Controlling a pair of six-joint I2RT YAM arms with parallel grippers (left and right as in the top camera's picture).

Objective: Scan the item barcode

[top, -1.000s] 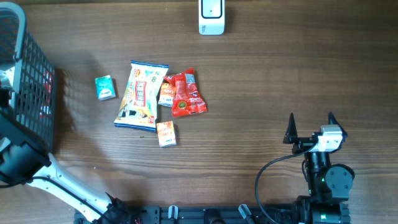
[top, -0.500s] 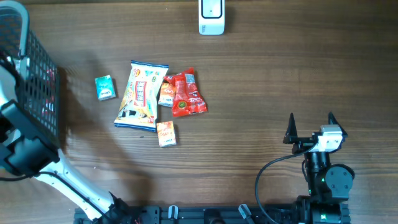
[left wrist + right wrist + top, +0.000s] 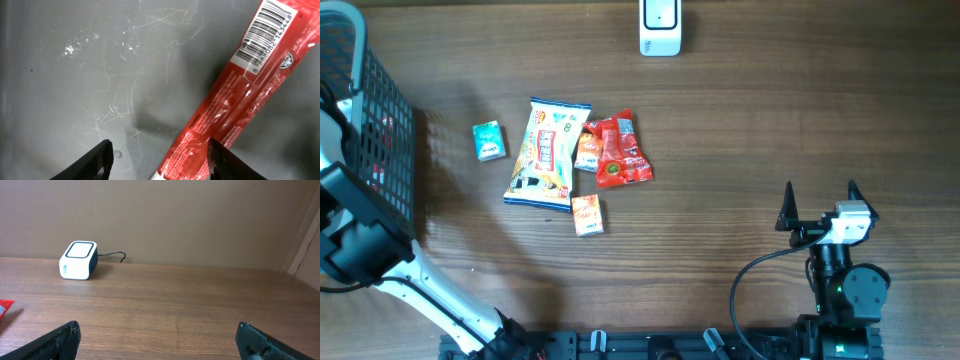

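Note:
A long red stick packet lies slanted on the scratched grey basket floor, its white barcode panel facing up at the far end. My left gripper hangs just over the packet's near end, jaws apart. The packet runs between the fingers, close against the right finger. In the overhead view the left arm reaches into the black wire basket. The white scanner stands at the table's far edge. My right gripper is open and empty over bare wood.
A cluster of snacks lies mid-left on the table: a teal packet, a large printed bag, a red pouch and a small orange packet. The scanner sits by the wall with its cable trailing right.
The left arm has shifted slightly at the basket, and the basket's wire wall has moved a little with it. The right arm has stayed still.

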